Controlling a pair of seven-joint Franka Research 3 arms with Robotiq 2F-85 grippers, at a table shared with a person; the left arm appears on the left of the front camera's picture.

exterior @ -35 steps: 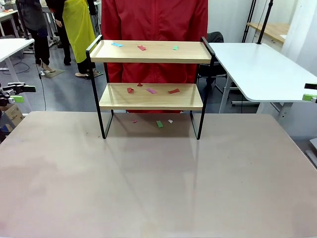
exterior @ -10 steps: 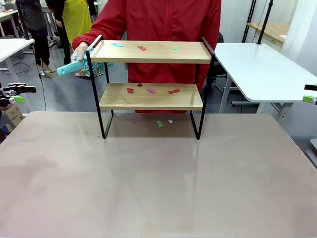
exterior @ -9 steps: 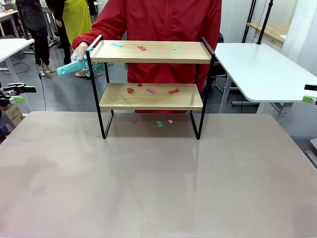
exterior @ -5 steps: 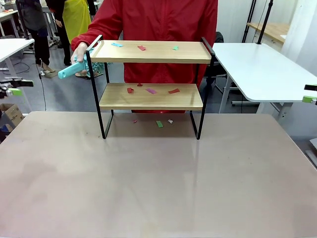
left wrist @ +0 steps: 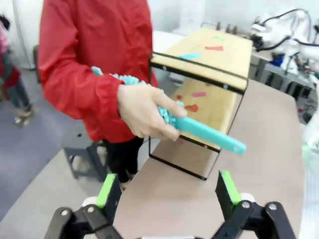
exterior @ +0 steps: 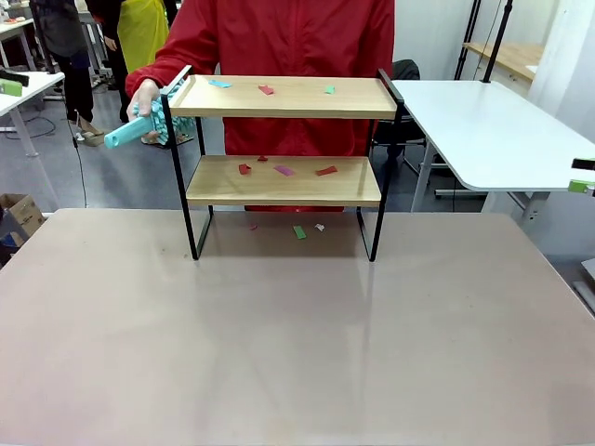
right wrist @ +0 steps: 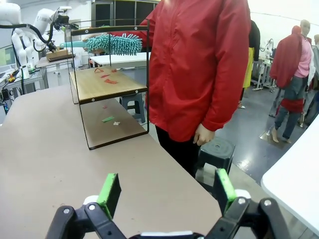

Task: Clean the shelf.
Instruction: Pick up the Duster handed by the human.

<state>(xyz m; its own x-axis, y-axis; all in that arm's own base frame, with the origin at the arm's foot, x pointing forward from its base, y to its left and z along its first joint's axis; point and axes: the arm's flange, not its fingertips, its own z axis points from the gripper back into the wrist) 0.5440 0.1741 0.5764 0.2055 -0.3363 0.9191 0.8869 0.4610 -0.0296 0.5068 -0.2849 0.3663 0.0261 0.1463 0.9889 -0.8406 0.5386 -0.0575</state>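
Left gripper (left wrist: 167,188) is spread wide with nothing between the green pads, hanging off the tabletop's left end and looking at the shelf end-on; right gripper (right wrist: 167,190) is the same deal, wide open and empty, over by the far right corner.

Tabletop (exterior: 297,353) is bare across the whole near part; the shelf (exterior: 284,181) stands upright at the far edge, roughly in the middle, black legs on the tabletop.

Paper scraps everywhere on it tbh; under the lower board there's a green scrap (exterior: 299,232) with a small red one and a whitish one beside it on the tabletop; the lower board has a red bit, a pink scrap (exterior: 284,171) and another red one; the top board has a blue scrap (exterior: 219,84) near the left rail, a red one mid-left and a green one further right.

Just past the shelf's left end, a person's hand (left wrist: 144,112) is wrapped around a teal duster (left wrist: 209,137); the handle sticks out away from the shelf, and the fluffy head sits beside the left rail around top-board height; can't tell if it touches the frame.

Person in a red jacket (exterior: 288,37) stands right behind the shelf; their other hand (right wrist: 202,134) hangs down at their side, with a black stool (right wrist: 214,149) just behind; a white table (exterior: 483,130) is off to the right.
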